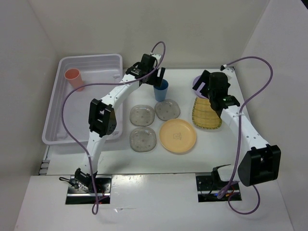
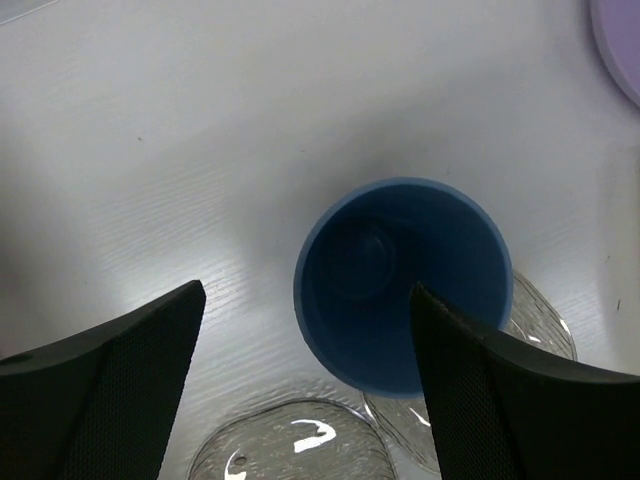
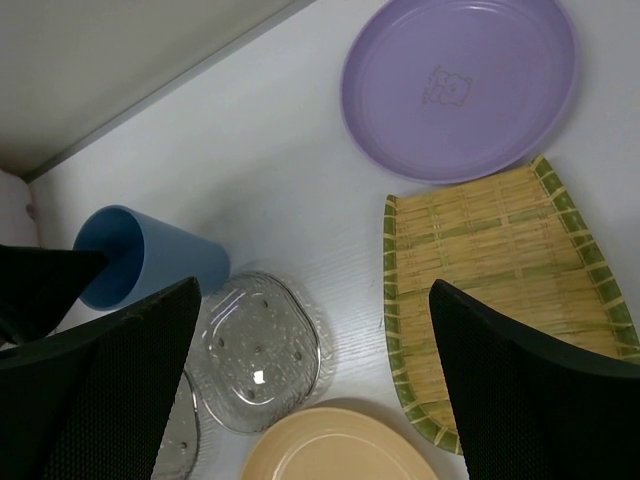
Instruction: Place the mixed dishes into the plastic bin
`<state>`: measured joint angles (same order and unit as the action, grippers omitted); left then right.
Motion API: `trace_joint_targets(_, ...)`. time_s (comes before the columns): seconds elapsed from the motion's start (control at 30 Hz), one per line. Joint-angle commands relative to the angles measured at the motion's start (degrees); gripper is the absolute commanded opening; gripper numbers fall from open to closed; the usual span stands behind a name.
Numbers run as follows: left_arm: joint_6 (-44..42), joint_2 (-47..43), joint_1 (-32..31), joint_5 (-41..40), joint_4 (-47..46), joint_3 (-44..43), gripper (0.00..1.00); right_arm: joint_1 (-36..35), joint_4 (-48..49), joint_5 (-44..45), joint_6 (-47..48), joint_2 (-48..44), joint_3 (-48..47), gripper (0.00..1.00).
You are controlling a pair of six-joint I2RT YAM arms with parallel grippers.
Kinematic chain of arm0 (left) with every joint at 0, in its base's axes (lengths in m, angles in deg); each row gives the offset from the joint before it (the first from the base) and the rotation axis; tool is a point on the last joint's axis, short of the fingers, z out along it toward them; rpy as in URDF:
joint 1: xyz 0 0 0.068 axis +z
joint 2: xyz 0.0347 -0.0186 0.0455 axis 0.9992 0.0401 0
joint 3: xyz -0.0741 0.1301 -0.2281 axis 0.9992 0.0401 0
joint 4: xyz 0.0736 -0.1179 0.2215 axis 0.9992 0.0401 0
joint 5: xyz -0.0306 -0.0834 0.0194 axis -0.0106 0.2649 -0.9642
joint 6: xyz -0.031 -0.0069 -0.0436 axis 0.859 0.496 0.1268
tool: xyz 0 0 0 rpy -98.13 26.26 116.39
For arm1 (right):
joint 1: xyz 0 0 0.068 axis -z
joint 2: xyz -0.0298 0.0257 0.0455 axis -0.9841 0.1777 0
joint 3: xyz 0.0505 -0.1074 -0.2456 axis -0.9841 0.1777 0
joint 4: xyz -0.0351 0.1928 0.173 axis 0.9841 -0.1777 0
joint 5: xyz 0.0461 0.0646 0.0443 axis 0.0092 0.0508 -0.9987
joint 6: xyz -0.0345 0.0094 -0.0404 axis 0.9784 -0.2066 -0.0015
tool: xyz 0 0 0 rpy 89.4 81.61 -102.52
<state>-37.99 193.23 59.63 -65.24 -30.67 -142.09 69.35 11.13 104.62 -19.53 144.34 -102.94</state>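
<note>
1. Dishes, overhead view: only the salmon cup is in the large translucent whitish rectangular plastic bin. The cup stands upright near the bin's far end. The bin sits at the left of the white surface.
2. Same view, outside the bin: the blue cup stands upright. Three clear speckled rounded-square saucers lie near it. The round orange-yellow plate lies just beside the saucers, and the yellow woven plate is to its right. The lavender bowl is behind the woven plate, partly hidden by the right arm.
3. Same view, arms: the left arm stretches forward past the bin's right wall, with the left end effector above the blue cup. The right arm folds back toward the middle, with the right end effector showing against the lavender bowl.
4. Left wrist view: the camera looks down into the blue cup, whose inside is bare. The left end effector's jaws stand wide and hold nothing. The finger at the picture's left is over bare surface, apart from the cup. The other finger overlaps the cup's rim, and I cannot tell whether it touches. Two saucers show just beside the cup.
5. Right wrist view: the right end effector's fingers are spread wide with nothing between them. In the picture they overlap a saucer and the near end of the yellow woven plate. The lavender bowl lies beyond with a small embossed figure in its middle. The blue cup is at the left, with a dark finger of the other arm at its mouth.
</note>
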Motion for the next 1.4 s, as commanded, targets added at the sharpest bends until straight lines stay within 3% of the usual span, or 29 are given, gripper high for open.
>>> trace_joint_targets(0.0,-0.9,2.6,-0.2,-2.3,1.1,-5.3,0.89,0.5,1.3,0.9,-1.0,-3.1,1.1,0.99)
trace_joint_targets(0.23,-1.4,5.5,-0.2,-1.8,4.0,-10.1,0.66,0.5,1.3,2.0,-1.0,-4.2,1.7,0.99)
trace_joint_targets(0.7,-2.5,6.0,-0.2,-0.6,4.6,-8.4,0.59,0.5,0.8,2.5,-1.0,-4.2,2.2,0.99)
trace_joint_targets(0.77,-2.5,6.0,-0.2,-0.6,4.6,-7.8,0.49,0.5,0.8,2.5,-1.0,-4.7,2.2,0.99)
trace_joint_targets(0.87,-2.5,6.0,-0.2,-0.6,4.6,-7.2,0.43,0.5,0.8,2.5,-1.0,-4.7,2.2,0.99)
trace_joint_targets(0.97,-2.5,6.0,-0.2,-0.6,4.6,-7.2,0.32,0.5,0.8,2.5,-1.0,-4.7,2.2,0.99)
trace_joint_targets(1.07,-2.0,6.0,-0.2,-0.6,4.6,-7.8,0.13,0.5,0.8,2.5,-1.0,-5.3,2.7,0.99)
trace_joint_targets(1.1,-2.0,6.5,-0.2,-1.1,5.3,-8.5,0.00,0.5,0.8,2.5,-1.0,-6.0,2.7,0.99)
trace_joint_targets(1.27,-0.2,5.0,0.5,-1.7,6.5,-12.4,0.00,0.5,0.8,2.5,-1.0,-6.5,2.7,0.99)
trace_joint_targets(1.37,0.4,4.3,3.5,-1.7,9.5,-20.9,0.00,0.5,0.8,2.5,-1.0,-6.5,2.7,0.99)
